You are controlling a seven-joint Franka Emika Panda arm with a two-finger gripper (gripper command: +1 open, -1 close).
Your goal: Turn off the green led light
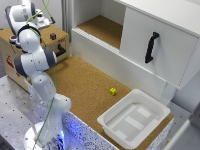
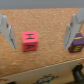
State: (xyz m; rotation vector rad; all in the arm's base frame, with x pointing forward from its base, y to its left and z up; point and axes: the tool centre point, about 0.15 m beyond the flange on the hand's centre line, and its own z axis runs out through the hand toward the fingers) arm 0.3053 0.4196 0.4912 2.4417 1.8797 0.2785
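Up at the exterior view's far left, the white Franka arm [image 1: 35, 62] reaches over a cork-topped wooden box [image 1: 10, 37] with a black handle [image 1: 61, 50] on its side, and its gripper sits at the top of that view, too tangled with the wrist housing there to point out cleanly. Seen from the wrist view, the gripper [image 2: 42, 32] has its two pale grey fingers [image 2: 6, 31] spread wide apart, and it grips nothing. A small pink-red cube [image 2: 29, 41] with a dark mark on its face lies on the cork between the fingers, nearer the one at the picture's left edge, touching neither. A small purple cube [image 2: 77, 43] lies just beside the other finger, partly behind its tip. The exterior view shows one small dark cube [image 1: 53, 36] on the box top. The green led light cannot be found in either picture; round buttons show at the left end of the box top, but its place cannot be told. Elsewhere, a small yellow-green cube [image 1: 113, 91] rests on the long cork table surface [image 1: 82, 82], near a white plastic bin [image 1: 134, 119] at the exterior view's lower right. Behind stands a white cabinet [image 1: 160, 47] with a black door handle [image 1: 151, 47] and an open cork-floored shelf [image 1: 102, 29]. A thin green cable [image 1: 45, 10] runs along the arm.
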